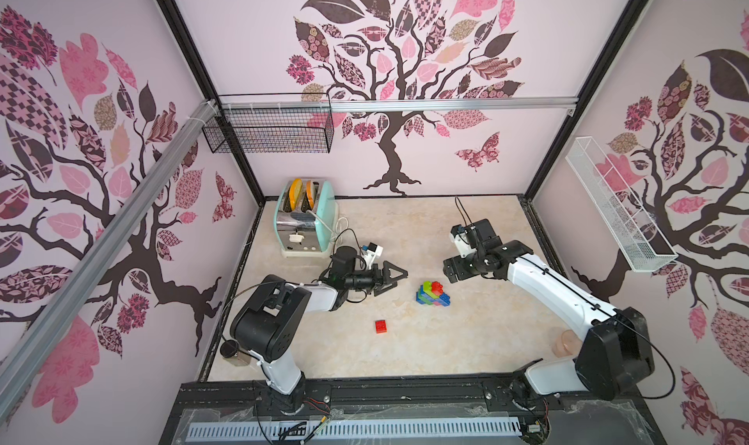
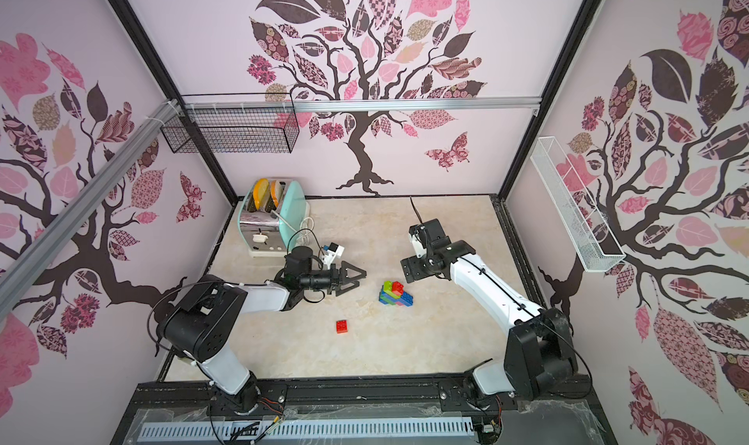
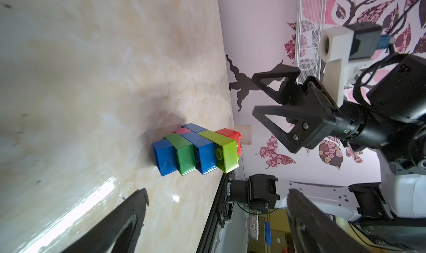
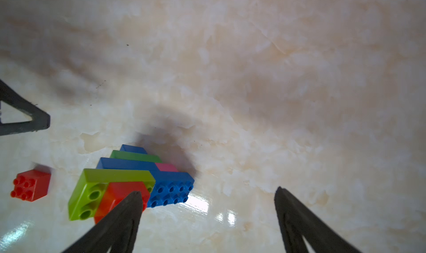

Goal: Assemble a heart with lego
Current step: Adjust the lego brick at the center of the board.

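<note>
Heart [image 1: 433, 293]: joined bricks, lying mid-counter [image 1: 466, 341] between my two arms.
Red brick [image 1: 381, 326]: loose, apart from the heart, toward the counter's front.
Left pincer [image 1: 399, 280]: spread, empty, near the heart.
Right pincer [image 4: 207, 192]: spread, empty, close by the heart's red end.
Risk, as I judge it: a pincer clips the heart while I go for the loose brick, or pressing that brick on slides the unheld heart.
</note>
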`<control>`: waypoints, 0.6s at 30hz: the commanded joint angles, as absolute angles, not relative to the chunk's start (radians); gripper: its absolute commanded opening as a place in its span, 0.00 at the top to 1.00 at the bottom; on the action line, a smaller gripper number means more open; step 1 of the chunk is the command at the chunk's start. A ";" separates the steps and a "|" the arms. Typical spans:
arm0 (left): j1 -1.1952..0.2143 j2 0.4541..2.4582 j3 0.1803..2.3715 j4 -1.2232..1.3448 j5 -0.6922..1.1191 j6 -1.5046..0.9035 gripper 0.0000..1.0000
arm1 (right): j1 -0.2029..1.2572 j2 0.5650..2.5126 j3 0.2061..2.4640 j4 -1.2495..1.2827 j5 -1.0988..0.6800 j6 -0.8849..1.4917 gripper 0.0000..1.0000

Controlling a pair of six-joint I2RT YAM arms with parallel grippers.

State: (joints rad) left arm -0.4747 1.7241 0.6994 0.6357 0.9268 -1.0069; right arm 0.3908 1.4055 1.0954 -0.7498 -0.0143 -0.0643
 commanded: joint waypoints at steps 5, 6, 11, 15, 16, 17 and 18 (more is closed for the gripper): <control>-0.593 1.714 0.891 0.223 0.887 -0.755 0.03 | 0.307 1.368 1.048 -0.749 0.008 0.033 0.02; -0.601 1.718 0.928 0.085 0.850 -0.696 0.03 | 0.301 1.363 1.046 -0.745 0.005 0.037 0.02; -0.612 1.746 1.048 -0.219 0.744 -0.562 0.04 | 0.279 1.364 1.028 -0.742 0.004 0.059 0.01; -0.629 1.758 1.100 -0.330 0.694 -0.507 0.14 | 0.279 1.364 0.976 -0.700 -0.017 0.089 0.01; -0.633 1.763 1.110 -0.342 0.691 -0.501 0.17 | 0.279 1.368 0.964 -0.689 -0.030 0.095 0.01; -0.638 1.766 1.116 -0.349 0.687 -0.498 0.18 | 0.279 1.373 0.956 -0.680 -0.039 0.101 0.01; -0.644 1.771 1.125 -0.361 0.680 -0.492 0.19 | 0.279 1.381 0.948 -0.671 -0.042 0.109 0.01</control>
